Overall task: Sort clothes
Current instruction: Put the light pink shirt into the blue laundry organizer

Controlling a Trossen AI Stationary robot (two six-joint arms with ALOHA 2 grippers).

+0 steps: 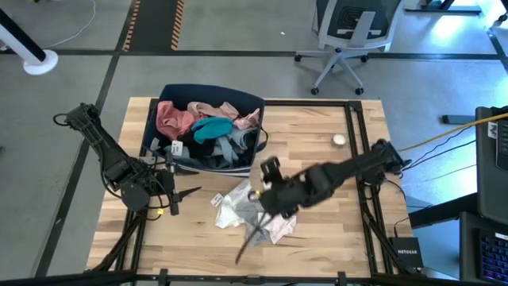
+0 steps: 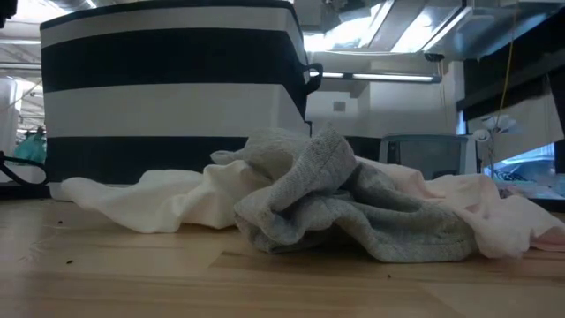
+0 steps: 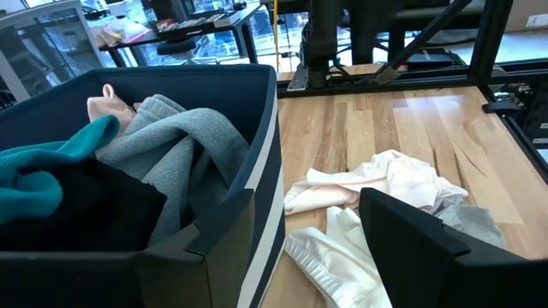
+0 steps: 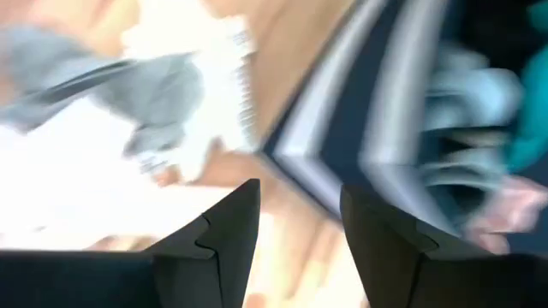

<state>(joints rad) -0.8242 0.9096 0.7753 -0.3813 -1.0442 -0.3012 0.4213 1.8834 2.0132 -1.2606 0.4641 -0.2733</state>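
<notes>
right gripper fingers parted, empty | grey piece on table beside bin

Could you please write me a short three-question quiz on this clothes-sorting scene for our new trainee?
1. True or false: the small pile of white, pale pink and grey soft garments lies on the light wooden table, outside the navy fabric bin with white stripes.
2. Which claw hangs over that pile: A) left claw B) right claw?
3. Fill in: the teal soft piece lies ___ the bin.

Key
1. True; the pile sits on the wood beside the bin.
2. B; the right claw is above the pile, fingers apart and holding nothing, while the left waits by the bin.
3. Inside, on top of the other clothes.
</notes>
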